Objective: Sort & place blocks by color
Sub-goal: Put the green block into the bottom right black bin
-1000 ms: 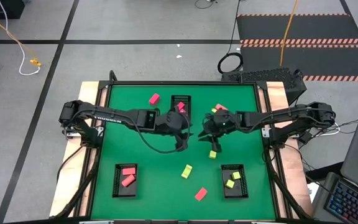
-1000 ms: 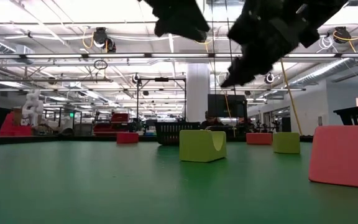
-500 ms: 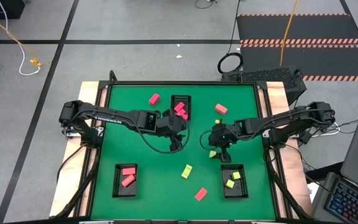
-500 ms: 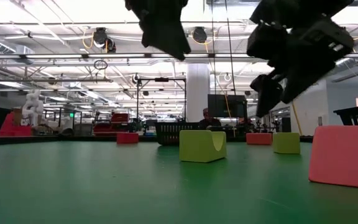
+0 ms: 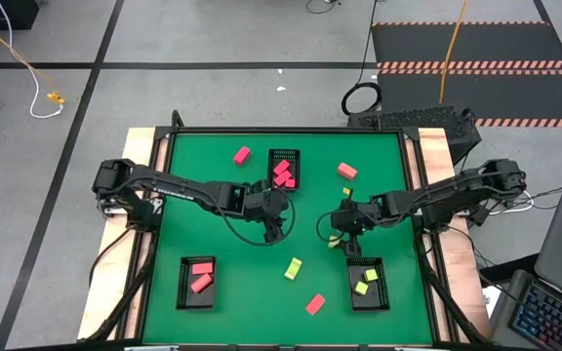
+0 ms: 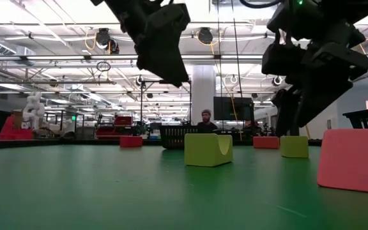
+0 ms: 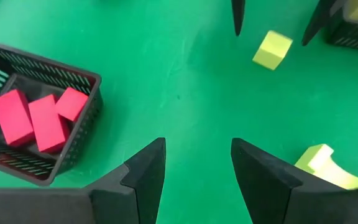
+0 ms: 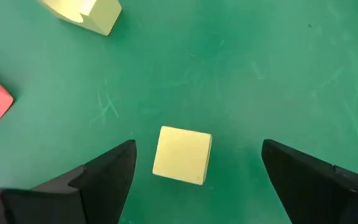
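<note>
We are working over the green table (image 5: 222,244), with three mesh trays (image 5: 284,168) on it and blocks scattered between them. The risk, as we judge it, is a glancing contact: our right gripper (image 8: 194,180) is straddling a small yellow-green block (image 8: 182,154) that is sitting slightly turned to the fingers, so closing could twist it or squeeze it out sideways. That gripper is spread wide, holding nothing, touching nothing we can see. Our left gripper (image 7: 194,165) is hanging part-open and empty above bare table near the middle, beside the tray of red blocks (image 7: 35,118). Another yellow-green block (image 5: 294,267) is lying well apart, nearer the front.
</note>
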Tool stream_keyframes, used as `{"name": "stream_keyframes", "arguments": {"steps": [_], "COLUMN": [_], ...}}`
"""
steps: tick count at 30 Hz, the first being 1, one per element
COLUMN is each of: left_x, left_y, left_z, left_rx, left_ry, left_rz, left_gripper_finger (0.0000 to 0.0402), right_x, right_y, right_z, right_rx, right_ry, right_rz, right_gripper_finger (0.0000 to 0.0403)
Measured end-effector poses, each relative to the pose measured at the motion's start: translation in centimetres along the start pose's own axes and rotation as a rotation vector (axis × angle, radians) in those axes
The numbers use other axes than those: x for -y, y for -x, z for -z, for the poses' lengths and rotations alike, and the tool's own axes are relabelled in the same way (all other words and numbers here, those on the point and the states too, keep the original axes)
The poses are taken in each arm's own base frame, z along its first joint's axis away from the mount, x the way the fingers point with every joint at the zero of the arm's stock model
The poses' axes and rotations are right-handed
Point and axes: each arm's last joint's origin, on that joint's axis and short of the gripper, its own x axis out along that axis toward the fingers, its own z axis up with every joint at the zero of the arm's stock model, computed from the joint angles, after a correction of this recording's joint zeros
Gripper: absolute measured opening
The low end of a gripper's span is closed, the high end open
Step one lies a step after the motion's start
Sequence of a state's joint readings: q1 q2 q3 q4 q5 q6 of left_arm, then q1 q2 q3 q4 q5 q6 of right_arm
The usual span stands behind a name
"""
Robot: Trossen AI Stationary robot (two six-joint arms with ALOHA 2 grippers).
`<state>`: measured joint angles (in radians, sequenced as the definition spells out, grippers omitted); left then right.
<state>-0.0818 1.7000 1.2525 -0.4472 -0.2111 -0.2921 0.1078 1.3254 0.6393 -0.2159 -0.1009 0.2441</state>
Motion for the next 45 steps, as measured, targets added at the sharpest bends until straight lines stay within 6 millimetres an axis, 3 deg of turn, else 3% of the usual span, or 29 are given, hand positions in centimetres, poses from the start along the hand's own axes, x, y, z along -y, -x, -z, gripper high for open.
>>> {"name": "stream_keyframes", "arguments": {"steps": [5, 13, 18, 23, 28, 30, 38, 45], "left_x": [0.0, 0.1, 0.2, 0.4, 0.7, 0.7, 0.9, 1.6], "left_y": [-0.3, -0.3, -0.3, -0.2, -0.2, -0.2, -0.1, 0.0], "left_z": [0.4, 0.3, 0.3, 0.4, 0.5, 0.5, 0.6, 0.7], "left_rx": [0.002, 0.017, 0.012, 0.012, 0.011, 0.011, 0.011, 0.018], "left_ry": [0.016, 0.033, 0.030, 0.024, 0.024, 0.024, 0.032, 0.003], "left_rz": [0.001, 0.007, 0.008, 0.012, 0.017, 0.017, 0.021, 0.036], "left_gripper_finger": [0.0186, 0.0186, 0.0186, 0.0186, 0.0186, 0.0186, 0.0186, 0.0186], "right_x": [-0.1, -0.3, -0.4, -0.4, -0.5, -0.6, -1.2, -3.2], "right_y": [-0.2, -2.6, -2.9, -2.4, -1.9, -1.5, 2.1, 6.3], "right_z": [0.0, 0.9, 0.8, 0.6, 0.3, 0.2, -0.2, 1.7], "right_rx": [0.014, -0.078, -0.070, -0.041, -0.014, 0.002, 0.094, 0.066], "right_ry": [-0.005, 0.025, 0.038, 0.044, 0.081, 0.097, 0.130, 0.133], "right_rz": [0.009, 0.065, 0.103, 0.121, 0.112, 0.107, 0.025, -0.172], "right_gripper_finger": [0.0339, 0.0338, 0.0327, 0.0264, 0.0152, 0.0119, 0.0120, 0.0120]}}
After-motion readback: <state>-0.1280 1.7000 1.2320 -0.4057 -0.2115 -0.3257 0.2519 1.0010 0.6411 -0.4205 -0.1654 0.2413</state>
